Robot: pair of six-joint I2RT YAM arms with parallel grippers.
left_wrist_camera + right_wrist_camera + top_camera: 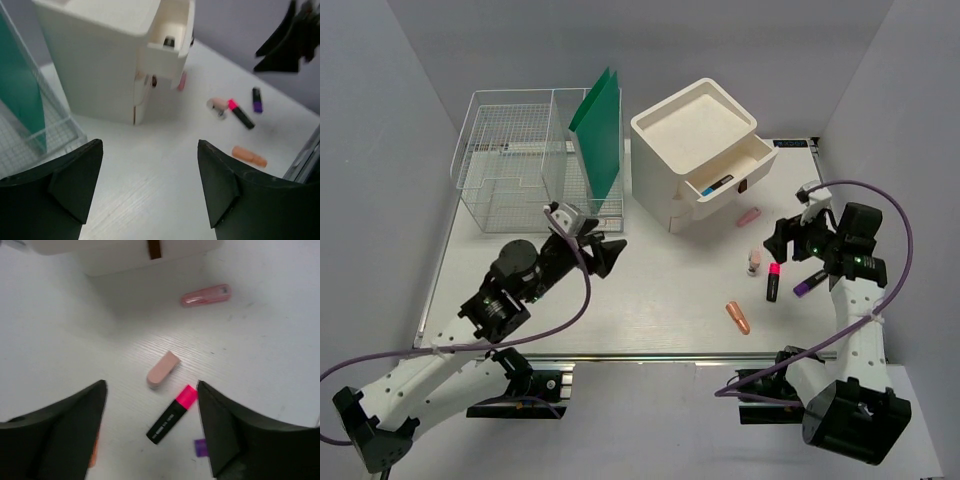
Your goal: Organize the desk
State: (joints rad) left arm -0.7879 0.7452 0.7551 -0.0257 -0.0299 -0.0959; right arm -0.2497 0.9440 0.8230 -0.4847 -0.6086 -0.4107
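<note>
The white desk carries a scatter of small items at the right. They are a black highlighter with a pink cap, a purple one, an orange marker, a beige cap-like piece and a pink clip. My right gripper hovers open over them. In the right wrist view the pink-capped highlighter and the beige piece lie below the right gripper, untouched. My left gripper stands open and empty over bare desk in front of the drawer box.
A white drawer box stands at the back centre, its top drawer pulled out with a blue marker inside. Left of it is a wire basket with a green board leaning upright in it. A metal rail runs along the near edge.
</note>
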